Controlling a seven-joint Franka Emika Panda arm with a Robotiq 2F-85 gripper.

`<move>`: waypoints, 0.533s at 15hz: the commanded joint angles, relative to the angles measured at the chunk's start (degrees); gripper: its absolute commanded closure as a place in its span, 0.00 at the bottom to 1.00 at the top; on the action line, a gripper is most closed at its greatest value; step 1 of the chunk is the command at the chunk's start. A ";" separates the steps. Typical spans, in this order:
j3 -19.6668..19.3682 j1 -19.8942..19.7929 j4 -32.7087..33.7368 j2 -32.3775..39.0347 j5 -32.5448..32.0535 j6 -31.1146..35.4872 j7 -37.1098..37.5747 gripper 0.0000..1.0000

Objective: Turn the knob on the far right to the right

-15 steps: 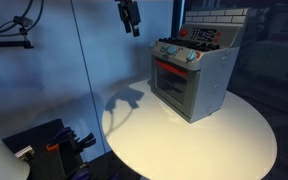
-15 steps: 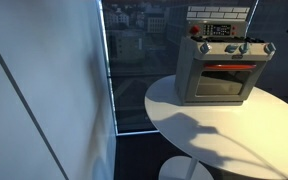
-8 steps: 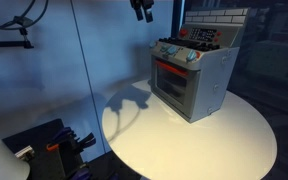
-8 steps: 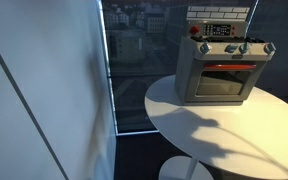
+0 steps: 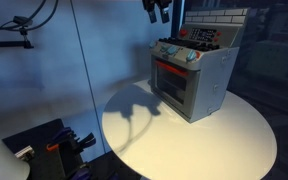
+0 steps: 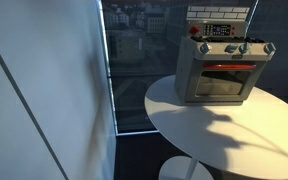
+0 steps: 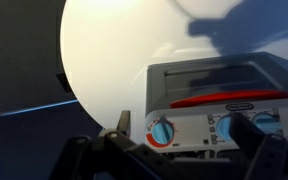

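Note:
A grey toy oven with a red-trimmed door stands on a round white table; it also shows in an exterior view. A row of blue knobs runs along its top front edge, and the far right knob is at the end of the row, also visible in an exterior view. My gripper hangs high above the oven's near front corner, open and empty. In the wrist view the open gripper frames the knob panel from above, with a red-ringed knob between the fingers.
A glass wall stands behind the table. Dark equipment sits low beside the table, and cables hang high on the wall. A wide stretch of open table lies in front of the oven.
My gripper has moved sideways and slightly up to a spot above the oven. Its shadow has slid across the table toward the oven.

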 commanded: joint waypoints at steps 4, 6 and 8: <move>-1.25 -0.02 1.43 2.05 -0.62 0.14 -1.96 0.00; -1.23 0.04 1.33 2.18 -0.61 0.15 -1.96 0.00; -1.20 0.10 1.33 2.17 -0.61 0.15 -1.96 0.00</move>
